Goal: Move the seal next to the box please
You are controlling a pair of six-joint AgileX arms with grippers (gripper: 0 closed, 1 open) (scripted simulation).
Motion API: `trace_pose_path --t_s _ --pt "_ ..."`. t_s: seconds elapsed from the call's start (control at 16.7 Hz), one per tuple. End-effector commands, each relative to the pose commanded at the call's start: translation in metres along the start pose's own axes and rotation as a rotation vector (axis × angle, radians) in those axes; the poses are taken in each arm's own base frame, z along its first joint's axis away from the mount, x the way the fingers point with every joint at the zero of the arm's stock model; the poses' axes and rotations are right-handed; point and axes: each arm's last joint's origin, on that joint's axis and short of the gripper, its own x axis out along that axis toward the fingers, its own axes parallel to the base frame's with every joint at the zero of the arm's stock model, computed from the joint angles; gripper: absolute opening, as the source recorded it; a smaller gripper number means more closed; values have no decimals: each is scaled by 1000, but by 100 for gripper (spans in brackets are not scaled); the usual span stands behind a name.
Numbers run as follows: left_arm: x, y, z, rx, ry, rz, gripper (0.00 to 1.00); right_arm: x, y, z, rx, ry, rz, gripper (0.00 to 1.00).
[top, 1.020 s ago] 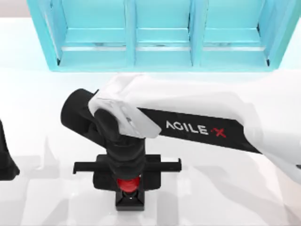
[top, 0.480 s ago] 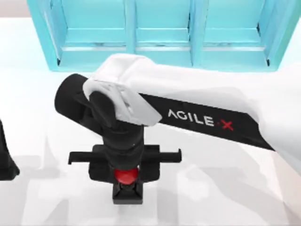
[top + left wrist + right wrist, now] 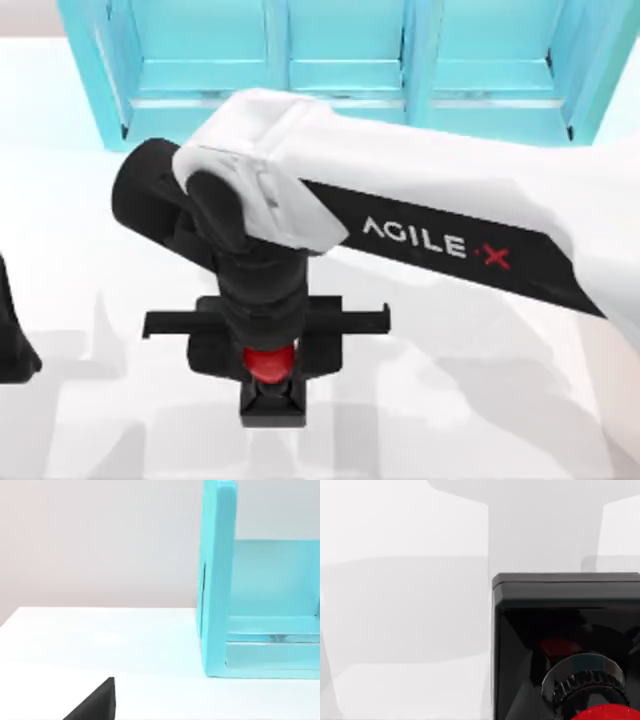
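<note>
A white desk (image 3: 60, 200) carries one turquoise cabinet (image 3: 340, 70) at its far edge. The right gripper (image 3: 270, 375) has its fingers closed around the one seal (image 3: 270, 362), near-centre. The left gripper (image 3: 12, 340) is parked far left.

1. The shelf cabinet (image 3: 340, 70) stands along the far edge of the surface (image 3: 80, 230).
2. The seal (image 3: 272, 385) sits left of centre, in front of the cabinet, well apart from it.
3. The right gripper (image 3: 270, 375) is directly over the seal.
4. The left gripper (image 3: 12, 340) is at the left edge.

table (image 3: 80, 200): white, glossy | turquoise shelf cabinet (image 3: 340, 80): far edge | wall (image 3: 100, 540): pale grey
</note>
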Motion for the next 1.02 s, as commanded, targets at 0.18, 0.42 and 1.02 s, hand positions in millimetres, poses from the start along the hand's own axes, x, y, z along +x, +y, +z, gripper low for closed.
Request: trace_pose_path --t_s 0.18,0.42,1.02 --pt "0 0 0 0 0 0 100 -10 -19 21 0 0 2 0" --pt "0 0 0 0 0 0 100 -36 -88 81 0 -1 4 0" --pt "0 0 0 0 0 0 100 -93 -285 142 -4 2 3 0"
